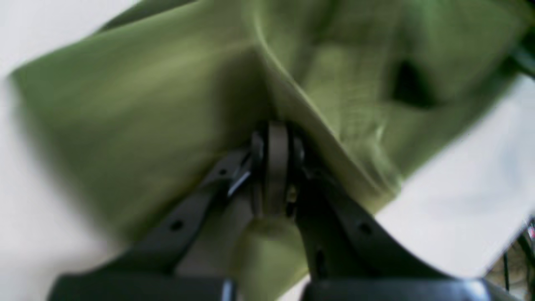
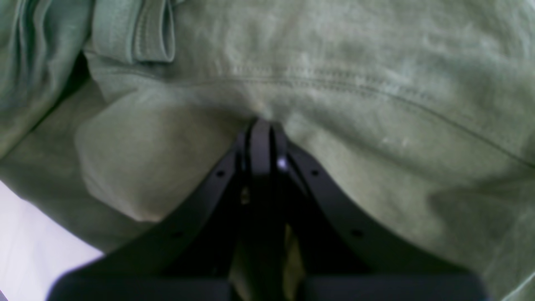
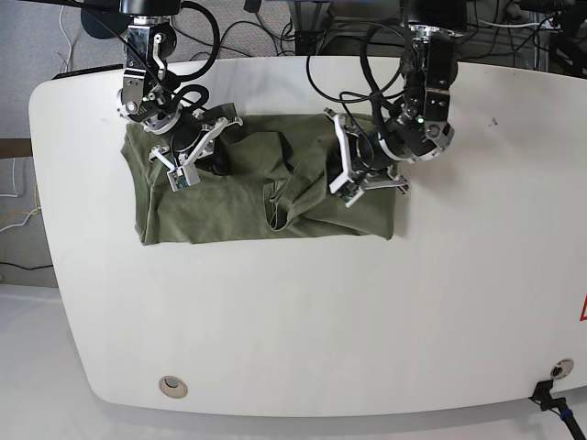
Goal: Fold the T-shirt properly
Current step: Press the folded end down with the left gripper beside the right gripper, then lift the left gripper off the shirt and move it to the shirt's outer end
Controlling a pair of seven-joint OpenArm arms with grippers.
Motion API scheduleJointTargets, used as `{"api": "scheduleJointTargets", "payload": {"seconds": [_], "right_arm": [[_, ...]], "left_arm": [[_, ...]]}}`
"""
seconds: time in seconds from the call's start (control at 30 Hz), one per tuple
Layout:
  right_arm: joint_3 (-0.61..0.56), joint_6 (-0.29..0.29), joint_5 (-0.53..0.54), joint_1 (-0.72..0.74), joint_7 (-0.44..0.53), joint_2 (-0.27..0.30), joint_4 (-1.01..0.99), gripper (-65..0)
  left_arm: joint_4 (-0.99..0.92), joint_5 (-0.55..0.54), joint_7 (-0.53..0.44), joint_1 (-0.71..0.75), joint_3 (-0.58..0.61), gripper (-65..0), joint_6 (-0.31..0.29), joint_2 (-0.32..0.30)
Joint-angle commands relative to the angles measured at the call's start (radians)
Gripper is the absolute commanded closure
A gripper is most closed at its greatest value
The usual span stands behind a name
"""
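The olive-green T-shirt (image 3: 238, 197) lies rumpled across the back half of the white table (image 3: 303, 321), with a raised fold near its middle. My left gripper (image 3: 345, 174) is at the shirt's right part. In the left wrist view the left gripper (image 1: 273, 133) is shut on a pinched ridge of the T-shirt (image 1: 138, 96); that view is blurred. My right gripper (image 3: 183, 158) is at the shirt's left part. In the right wrist view the right gripper (image 2: 261, 125) is shut on the T-shirt (image 2: 334, 62) just below a stitched seam, with the ribbed collar (image 2: 133, 33) at the upper left.
Black cables (image 3: 367, 37) hang behind the table's back edge. A round grommet (image 3: 171, 386) sits near the front left edge. A small dark fitting (image 3: 550, 394) is at the front right corner. Bare white tabletop spreads in front of the shirt.
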Motion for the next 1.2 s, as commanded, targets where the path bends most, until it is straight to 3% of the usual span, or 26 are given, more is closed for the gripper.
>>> {"api": "scheduleJointTargets", "payload": {"seconds": [0.0, 0.2, 0.3, 0.47, 0.6, 0.7, 0.87, 1.0, 1.17], "right_arm": [[-0.001, -0.002, -0.034, -0.005, -0.057, 0.003, 0.0, 0.0], [-0.001, -0.003, -0.034, -0.005, -0.057, 0.003, 0.0, 0.0], [-0.001, -0.003, -0.034, -0.004, -0.057, 0.003, 0.0, 0.0], [-0.001, -0.005, -0.034, -0.002, -0.057, 0.003, 0.0, 0.0], [-0.001, -0.005, -0.031, -0.002, -0.057, 0.002, 0.0, 0.0], [-0.001, -0.005, -0.029, -0.001, -0.057, 0.002, 0.0, 0.0], [-0.001, -0.005, -0.029, -0.001, -0.057, -0.005, 0.0, 0.0], [-0.001, -0.005, -0.035, -0.001, -0.057, -0.014, 0.0, 0.0], [-0.001, -0.005, -0.035, -0.004, -0.057, -0.017, 0.0, 0.0]], "left_arm": [[0.019, -0.032, -0.021, -0.013, 0.022, 0.0, -0.004, 0.024], [0.055, -0.194, -0.02, -0.022, 0.122, 0.0, 0.002, 0.033], [0.162, -0.205, -0.02, -0.022, 0.105, 0.0, 0.002, 0.023], [0.202, -0.2, -0.027, -0.065, -0.004, 0.0, 0.002, -0.062], [0.113, -0.199, -0.029, -0.095, -0.039, 0.0, 0.002, -0.1], [0.041, -0.199, -0.029, -0.105, -0.03, 0.0, -0.001, -0.095], [-0.097, -0.197, -0.179, -0.111, 0.096, 0.0, 0.004, -0.095], [-0.278, -0.197, -0.198, -0.163, 0.125, 0.0, 0.005, -0.095], [-0.211, -0.2, -0.248, -0.169, 0.124, 0.0, 0.005, -0.129]]}}
